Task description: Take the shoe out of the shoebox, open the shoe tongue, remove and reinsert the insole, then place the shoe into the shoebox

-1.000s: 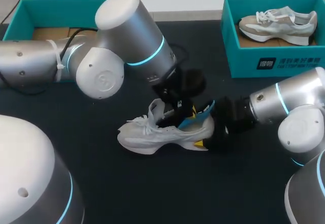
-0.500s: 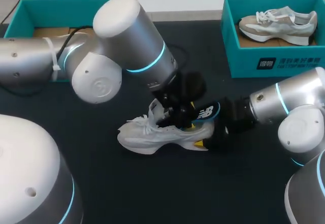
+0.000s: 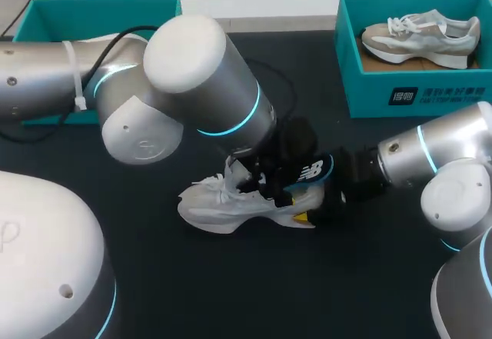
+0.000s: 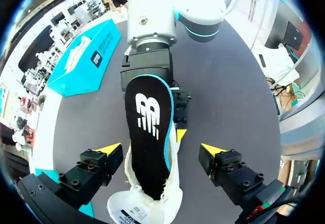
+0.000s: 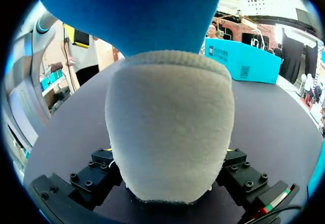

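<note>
A white shoe [image 3: 231,204] lies on its sole in the middle of the black table, toe to the left. A black insole [image 3: 311,171] with a blue edge tilts up from its opening and juts out past the heel. My left gripper [image 4: 161,150] hovers over the shoe [image 4: 147,203], open wide, its yellow tips either side of the insole [image 4: 150,132] without touching it. My right gripper [image 5: 167,155] is shut on the shoe's heel [image 5: 170,122], fingers pressed against both sides; the insole's blue underside [image 5: 137,16] sticks out above it.
A teal shoebox [image 3: 415,97] at the back right holds a second, grey-and-white shoe [image 3: 419,35]. Another teal box [image 3: 46,16] stands at the back left, partly behind my left arm. A black cable runs over the table behind the shoe.
My left gripper has let go of the insole and spread wide. The insole is still tilted up above the shoe. The right arm has kept still.
</note>
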`<state>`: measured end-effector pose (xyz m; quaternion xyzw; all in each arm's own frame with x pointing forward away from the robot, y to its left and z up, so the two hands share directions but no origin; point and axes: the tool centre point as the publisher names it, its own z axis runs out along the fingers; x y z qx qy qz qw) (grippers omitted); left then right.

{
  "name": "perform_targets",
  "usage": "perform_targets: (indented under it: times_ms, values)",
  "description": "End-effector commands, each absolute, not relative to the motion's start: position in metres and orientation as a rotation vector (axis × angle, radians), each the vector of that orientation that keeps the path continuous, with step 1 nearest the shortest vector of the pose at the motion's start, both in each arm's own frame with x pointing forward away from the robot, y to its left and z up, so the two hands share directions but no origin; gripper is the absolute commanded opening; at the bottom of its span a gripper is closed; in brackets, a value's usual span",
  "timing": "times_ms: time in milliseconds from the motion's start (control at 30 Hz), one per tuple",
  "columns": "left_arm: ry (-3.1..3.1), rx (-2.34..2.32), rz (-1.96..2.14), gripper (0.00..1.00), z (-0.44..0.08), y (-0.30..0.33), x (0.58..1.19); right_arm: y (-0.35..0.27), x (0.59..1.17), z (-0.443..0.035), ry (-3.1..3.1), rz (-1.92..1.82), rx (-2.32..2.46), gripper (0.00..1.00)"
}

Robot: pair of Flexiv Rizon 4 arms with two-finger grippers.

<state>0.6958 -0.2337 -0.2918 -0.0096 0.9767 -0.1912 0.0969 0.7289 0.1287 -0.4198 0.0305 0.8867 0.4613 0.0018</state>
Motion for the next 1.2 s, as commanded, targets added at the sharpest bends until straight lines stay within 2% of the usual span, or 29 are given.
perform_targets:
  times_ms: [33,700,1200]
  values:
    - [2.887,-0.028,-0.568,1.0,-0.29,-0.23,0.694,0.13,0.728,-0.419,2.783,1.441,0.098,0.0]
    - [2.624,-0.06,-0.431,1.0,-0.294,-0.224,0.696,0.13,0.728,-0.419,2.783,1.441,0.098,0.0]
    - [2.487,-0.069,-0.558,1.0,-0.306,-0.233,0.708,0.13,0.728,-0.419,2.783,1.441,0.098,0.0]
